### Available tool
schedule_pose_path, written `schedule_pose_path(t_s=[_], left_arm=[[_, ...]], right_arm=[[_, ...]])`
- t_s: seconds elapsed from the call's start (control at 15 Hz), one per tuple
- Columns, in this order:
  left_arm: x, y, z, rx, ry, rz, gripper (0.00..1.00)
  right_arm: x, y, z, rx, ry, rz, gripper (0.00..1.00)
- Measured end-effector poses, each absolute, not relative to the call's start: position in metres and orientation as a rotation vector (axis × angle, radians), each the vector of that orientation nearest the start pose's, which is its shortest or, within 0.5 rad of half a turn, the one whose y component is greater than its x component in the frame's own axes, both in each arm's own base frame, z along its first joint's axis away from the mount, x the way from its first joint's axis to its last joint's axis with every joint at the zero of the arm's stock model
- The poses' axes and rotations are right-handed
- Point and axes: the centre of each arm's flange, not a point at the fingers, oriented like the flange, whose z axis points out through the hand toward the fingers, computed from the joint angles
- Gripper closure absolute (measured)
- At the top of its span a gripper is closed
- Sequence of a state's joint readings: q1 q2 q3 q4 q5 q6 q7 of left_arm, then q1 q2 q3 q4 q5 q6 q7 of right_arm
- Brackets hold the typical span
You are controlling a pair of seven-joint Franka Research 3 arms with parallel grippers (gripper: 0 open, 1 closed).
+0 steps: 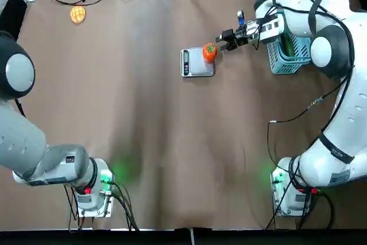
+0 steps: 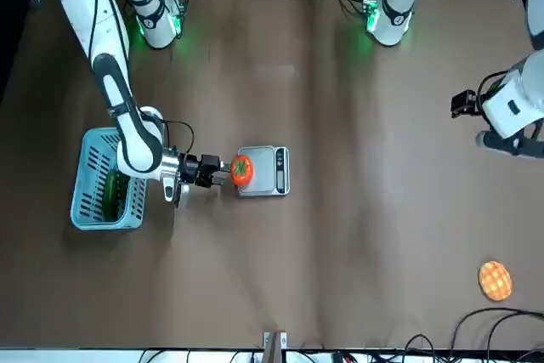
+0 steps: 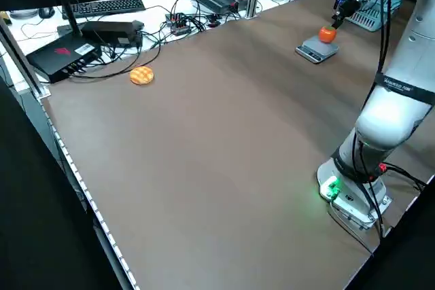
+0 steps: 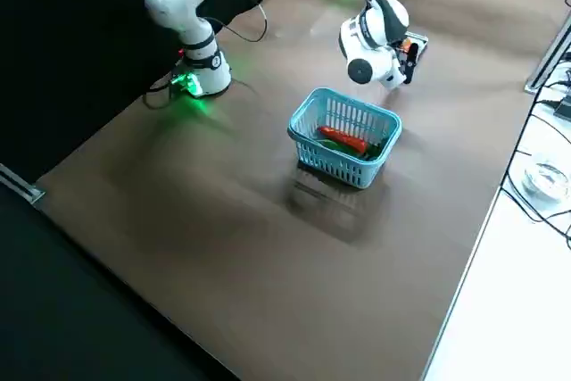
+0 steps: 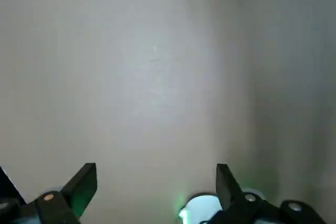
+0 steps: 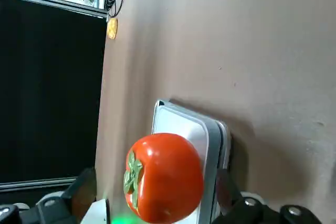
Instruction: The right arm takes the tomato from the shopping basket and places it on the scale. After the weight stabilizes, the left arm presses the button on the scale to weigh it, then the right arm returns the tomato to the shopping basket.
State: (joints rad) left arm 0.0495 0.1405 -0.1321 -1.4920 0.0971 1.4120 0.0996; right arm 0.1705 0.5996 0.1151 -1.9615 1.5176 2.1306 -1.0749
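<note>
The orange-red tomato (image 1: 209,53) rests on the silver scale (image 1: 198,68), at the edge nearest the light-blue shopping basket (image 1: 285,61). My right gripper (image 1: 223,41) is stretched out from above the basket and stands open just beside the tomato. In the right wrist view the tomato (image 6: 164,178) lies between the spread fingers, with a gap on each side. The scale's dark control strip (image 1: 185,62) faces away from the basket. My left gripper (image 5: 156,169) is open over bare table at the far left side, with nothing between its fingers.
A long green vegetable (image 2: 110,193) and a red item (image 4: 343,139) lie in the basket. A yellow-orange waffle-like disc (image 1: 78,14) sits at the table's far left corner. Cables and boxes (image 3: 88,45) line the table's far edge.
</note>
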Motion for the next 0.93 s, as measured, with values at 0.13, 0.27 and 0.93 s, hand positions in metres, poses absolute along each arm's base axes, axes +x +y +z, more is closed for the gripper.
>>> schedule_pose_path(t_s=[0.13, 0.27, 0.93], left_arm=[[0.572, -0.034, 0.578, -3.034, 0.122, 0.312, 0.00], [0.570, -0.034, 0.581, -3.027, -0.029, 0.298, 0.00], [0.533, 0.003, 0.627, -3.086, -0.354, 0.165, 0.00]], right_arm=[[0.559, 0.214, 0.162, -1.988, -0.129, -0.108, 0.00], [0.557, 0.217, 0.157, -1.991, -0.128, -0.103, 0.00], [0.551, 0.224, 0.146, -1.992, -0.135, -0.080, 0.00]])
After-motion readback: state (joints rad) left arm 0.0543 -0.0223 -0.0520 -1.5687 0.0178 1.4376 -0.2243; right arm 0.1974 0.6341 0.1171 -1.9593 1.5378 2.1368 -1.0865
